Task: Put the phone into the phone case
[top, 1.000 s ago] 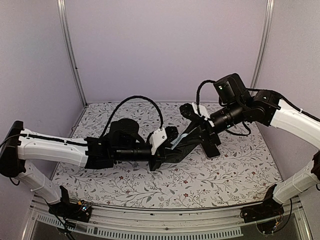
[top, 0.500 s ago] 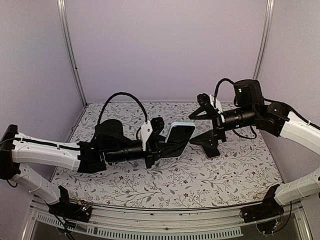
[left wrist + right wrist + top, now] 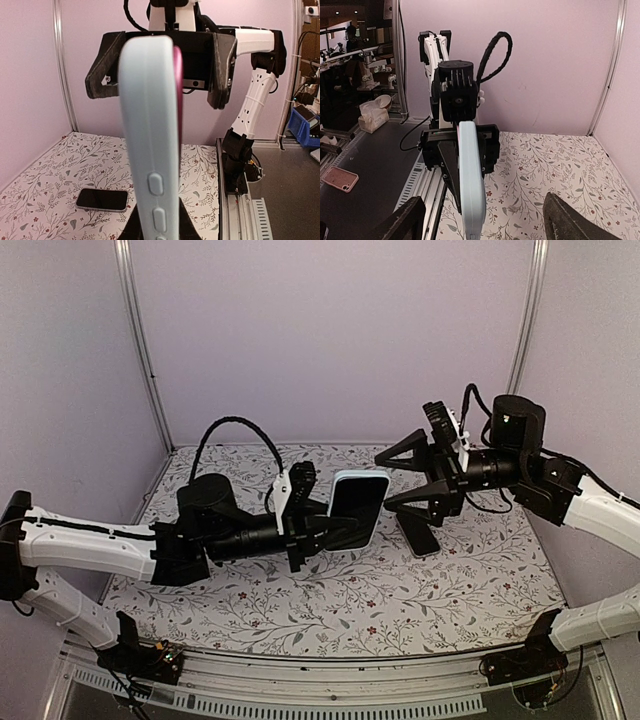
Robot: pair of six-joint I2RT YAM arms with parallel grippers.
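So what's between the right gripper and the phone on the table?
Nothing but air: the top view shows the phone lying uncovered below the open fingers of the right gripper.

Floral-patterned table cover (image 3: 400, 590), lilac walls (image 3: 330, 330), metal corner posts (image 3: 143, 340), tissue box (image 3: 373, 122) outside the enclosure.

Robotics lab, test booth of lilac walls (image 3: 330, 340) and aluminium posts (image 3: 138, 350) around a floral-covered table (image 3: 450, 590), beyond its left edge a dim workroom with cluttered benches (image 3: 355, 75) and tissue box (image 3: 374, 119), beyond its right edge a blue parts bin (image 3: 304, 126)
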